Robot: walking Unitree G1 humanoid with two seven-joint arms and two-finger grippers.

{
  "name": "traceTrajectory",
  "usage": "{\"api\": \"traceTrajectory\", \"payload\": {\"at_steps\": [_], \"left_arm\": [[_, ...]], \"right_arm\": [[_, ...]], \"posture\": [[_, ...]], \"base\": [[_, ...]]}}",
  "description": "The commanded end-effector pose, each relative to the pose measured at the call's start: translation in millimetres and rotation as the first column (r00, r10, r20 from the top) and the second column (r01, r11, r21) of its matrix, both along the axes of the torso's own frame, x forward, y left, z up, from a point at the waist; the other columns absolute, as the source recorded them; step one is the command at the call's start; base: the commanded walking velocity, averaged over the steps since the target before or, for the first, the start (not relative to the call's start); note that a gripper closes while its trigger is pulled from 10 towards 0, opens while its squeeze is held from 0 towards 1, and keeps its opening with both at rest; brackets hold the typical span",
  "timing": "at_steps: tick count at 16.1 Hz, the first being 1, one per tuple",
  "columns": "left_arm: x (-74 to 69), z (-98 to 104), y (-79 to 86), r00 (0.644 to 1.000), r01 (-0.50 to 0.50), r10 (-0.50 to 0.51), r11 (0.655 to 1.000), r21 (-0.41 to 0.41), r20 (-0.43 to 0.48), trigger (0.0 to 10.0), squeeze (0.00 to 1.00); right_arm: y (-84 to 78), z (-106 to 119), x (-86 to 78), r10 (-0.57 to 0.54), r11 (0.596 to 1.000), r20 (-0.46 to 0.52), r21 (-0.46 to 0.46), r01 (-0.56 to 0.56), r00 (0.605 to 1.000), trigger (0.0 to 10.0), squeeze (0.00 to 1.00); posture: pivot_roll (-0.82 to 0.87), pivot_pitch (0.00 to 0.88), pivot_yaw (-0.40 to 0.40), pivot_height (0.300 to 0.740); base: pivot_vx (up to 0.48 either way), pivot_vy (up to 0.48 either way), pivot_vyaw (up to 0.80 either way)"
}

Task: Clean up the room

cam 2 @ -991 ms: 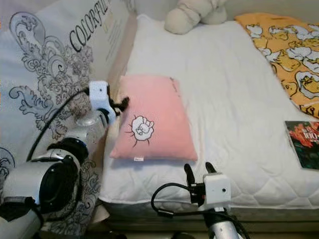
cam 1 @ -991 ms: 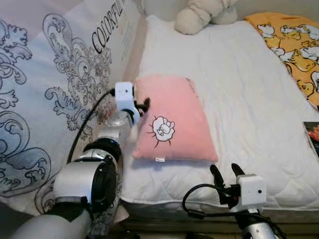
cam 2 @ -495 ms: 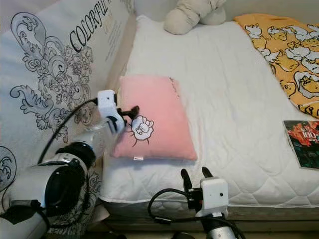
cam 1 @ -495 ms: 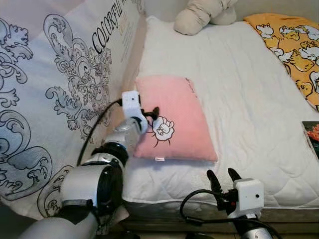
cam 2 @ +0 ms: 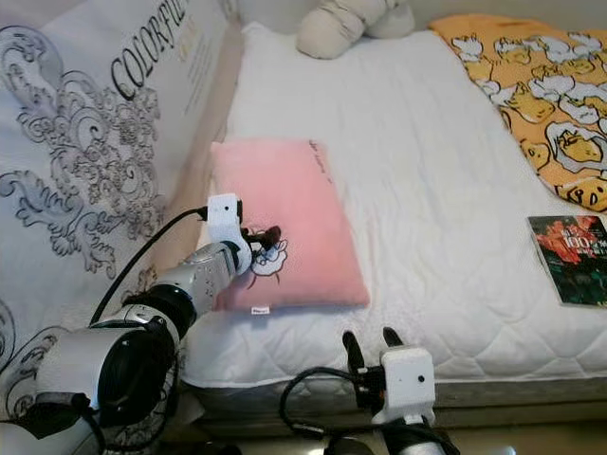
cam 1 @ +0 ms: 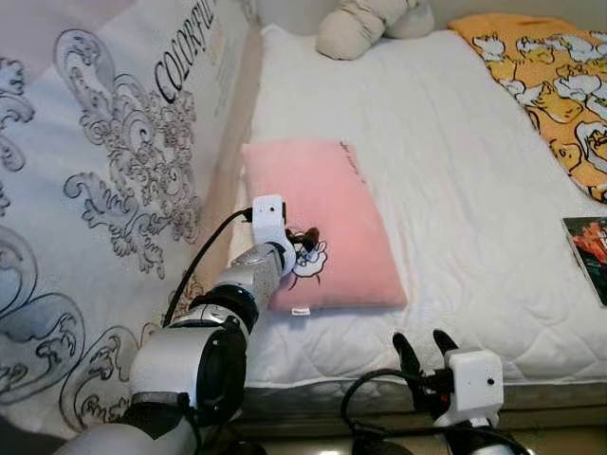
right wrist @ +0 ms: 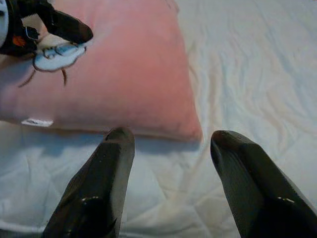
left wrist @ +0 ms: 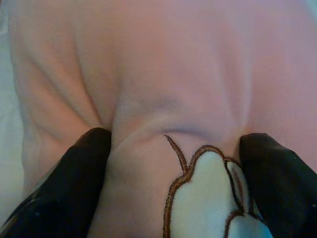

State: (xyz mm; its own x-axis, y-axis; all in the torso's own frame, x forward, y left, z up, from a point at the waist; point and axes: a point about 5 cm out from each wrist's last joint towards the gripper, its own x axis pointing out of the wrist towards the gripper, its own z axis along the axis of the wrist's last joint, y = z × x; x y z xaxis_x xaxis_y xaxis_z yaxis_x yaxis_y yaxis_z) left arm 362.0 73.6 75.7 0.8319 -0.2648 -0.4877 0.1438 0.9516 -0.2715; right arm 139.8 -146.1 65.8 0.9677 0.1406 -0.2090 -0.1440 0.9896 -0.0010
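A soft pink rectangular pillow (cam 1: 321,223) with a small white embroidered sheep (cam 1: 310,261) lies on the white quilted mattress (cam 1: 455,171) of the bed, close to its left side, beside a tall white panel printed with grey scrollwork (cam 1: 104,190). The pillow's long axis runs from the foot edge, nearest us, up toward the head of the bed.

Our left gripper (cam 1: 305,239) is directly on the pillow, near its lower left part. In the left wrist view its black fingers (left wrist: 69,193) are spread and pressed into the plush, with a fold of fabric and the sheep rising between them. The jaws stand apart, not yet pinched on the cloth.

Our right gripper (cam 1: 425,353) hovers at the foot edge of the mattress, just below the pillow's near end, its jaws also spread and holding nothing. The left arm is clearly the nearer one; we judge it only needs to squeeze.

Farther off, a beige stuffed toy (cam 1: 365,24) sits at the head, an orange blanket with a yellow duck print (cam 1: 545,81) covers the right side, and a dark book (cam 1: 590,256) lies at the right edge.
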Motion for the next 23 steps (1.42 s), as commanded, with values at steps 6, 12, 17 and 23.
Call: {"api": "traceTrajectory", "payload": {"at_steps": [6, 12, 17, 23], "left_arm": [[-9.5, -18, 12.9, 0.995, -0.05, 0.05, 0.999, 0.002, -0.084, 0.0, 0.0], [-13.4, -25, 21.2, 0.988, -0.085, 0.079, 0.996, -0.039, -0.132, 0.0, 0.0], [-10.8, -21, 23.7, 0.991, -0.075, 0.07, 0.996, -0.044, -0.117, 0.0, 0.0], [7.7, 6, 28.2, 0.998, -0.051, 0.052, 0.998, -0.028, 0.024, 0.0, 0.0]], "right_arm": [[-1.7, 3, 6.7, -0.006, 1.0, 0.005, -0.008, 0.006, 1.0, 10.0, 0.0], [-2.1, 0, 16.2, 0.01, 1.0, 0.006, -0.015, -0.01, 1.0, 10.0, 0.0], [-1.8, 1, 21.8, 0.017, 1.0, 0.014, -0.016, -0.017, 1.0, 10.0, 0.0], [-1.5, -3, 35.9, 0.04, 0.999, 0.027, -0.016, -0.039, 0.999, 10.0, 0.0]], "posture": [[-0.23, 0.077, 0.053, 0.74], [-0.21, 0.06, 0.046, 0.74], [-0.2, 0.052, 0.04, 0.74], [-0.16, 0.0, 0.04, 0.74]], "base": [[0.0, 0.0, 0.0], [0.0, 0.0, 0.0], [0.0, 0.0, 0.0], [0.0, 0.0, 0.0]]}}
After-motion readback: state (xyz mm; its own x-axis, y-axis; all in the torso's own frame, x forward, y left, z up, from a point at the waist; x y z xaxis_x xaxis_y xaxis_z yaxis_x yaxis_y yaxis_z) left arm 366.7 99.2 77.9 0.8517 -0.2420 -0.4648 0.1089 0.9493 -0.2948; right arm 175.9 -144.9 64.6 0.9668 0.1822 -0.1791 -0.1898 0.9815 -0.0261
